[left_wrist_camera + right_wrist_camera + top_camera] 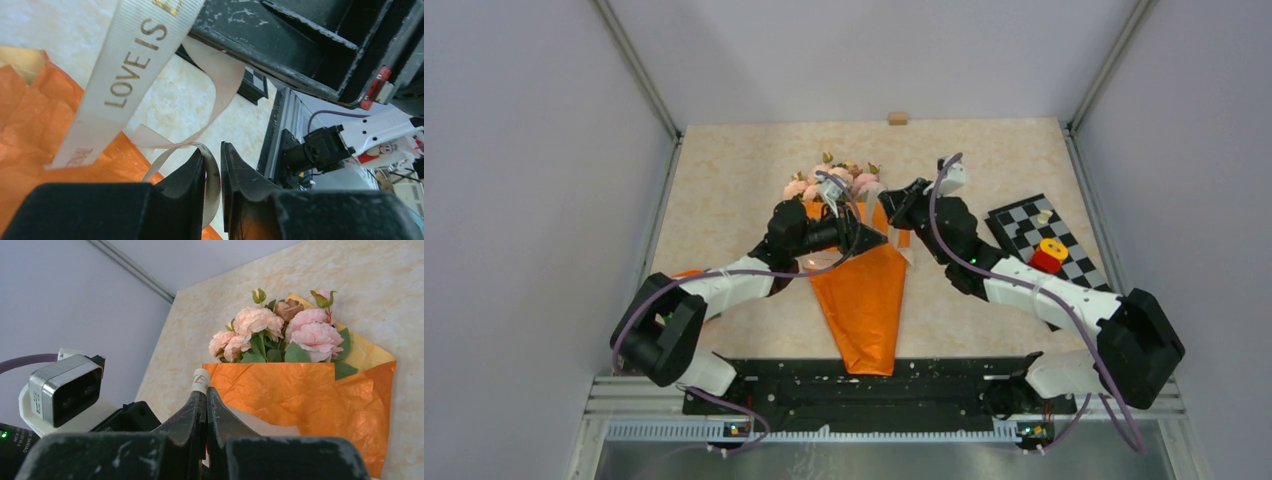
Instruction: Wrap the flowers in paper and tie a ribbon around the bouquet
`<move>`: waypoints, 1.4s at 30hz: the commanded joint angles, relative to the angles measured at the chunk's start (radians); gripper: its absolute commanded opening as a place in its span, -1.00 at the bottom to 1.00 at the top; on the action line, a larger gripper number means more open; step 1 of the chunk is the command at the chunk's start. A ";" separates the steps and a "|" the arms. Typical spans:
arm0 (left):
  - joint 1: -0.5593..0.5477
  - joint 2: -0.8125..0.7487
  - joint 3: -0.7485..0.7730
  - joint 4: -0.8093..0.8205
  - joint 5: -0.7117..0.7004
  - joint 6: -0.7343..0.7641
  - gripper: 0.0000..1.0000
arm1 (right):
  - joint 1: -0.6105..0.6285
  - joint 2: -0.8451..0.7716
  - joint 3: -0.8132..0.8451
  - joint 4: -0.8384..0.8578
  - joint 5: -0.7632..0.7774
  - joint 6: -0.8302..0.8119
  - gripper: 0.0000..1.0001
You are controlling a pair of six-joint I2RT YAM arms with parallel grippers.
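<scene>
The bouquet lies mid-table: pink flowers (834,182) (280,330) top a cone of orange paper (864,310) (300,390) that narrows toward the arms' bases. The cream ribbon (135,55), printed "LOVE IS", hangs over the paper (30,130) and loops down into my left gripper (212,147) (876,240). Its jaws stand narrowly apart. The ribbon lies against one finger with a sliver of gap to the other. My right gripper (205,391) (890,205) is shut on the ribbon, a short end (201,379) poking past its fingertips, just beside the cone's upper right.
A checkered board (1024,225) with a red and yellow object (1049,255) lies at the right, under the right arm. A small wooden block (898,118) sits at the far edge. The two grippers are close together over the cone's top.
</scene>
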 commanded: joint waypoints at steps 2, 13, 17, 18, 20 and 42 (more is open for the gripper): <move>-0.003 -0.002 0.019 0.065 -0.024 0.091 -0.52 | 0.012 0.010 0.079 -0.009 -0.077 0.033 -1.00; -0.027 0.016 0.017 0.115 0.012 0.198 -0.29 | 0.014 0.006 0.091 -0.072 -0.167 0.079 -1.00; -0.038 0.031 0.024 0.118 0.008 0.212 -0.28 | 0.014 0.036 0.108 -0.069 -0.218 0.097 -1.00; -0.039 0.035 0.026 0.121 0.009 0.213 -0.28 | 0.014 0.042 0.110 -0.069 -0.225 0.101 -1.00; -0.040 0.044 0.026 0.128 0.013 0.209 -0.26 | 0.014 0.047 0.112 -0.068 -0.244 0.109 -1.00; -0.055 -0.003 -0.024 0.148 -0.010 0.184 -1.00 | -0.037 0.140 0.294 -0.353 -0.329 -0.150 -0.03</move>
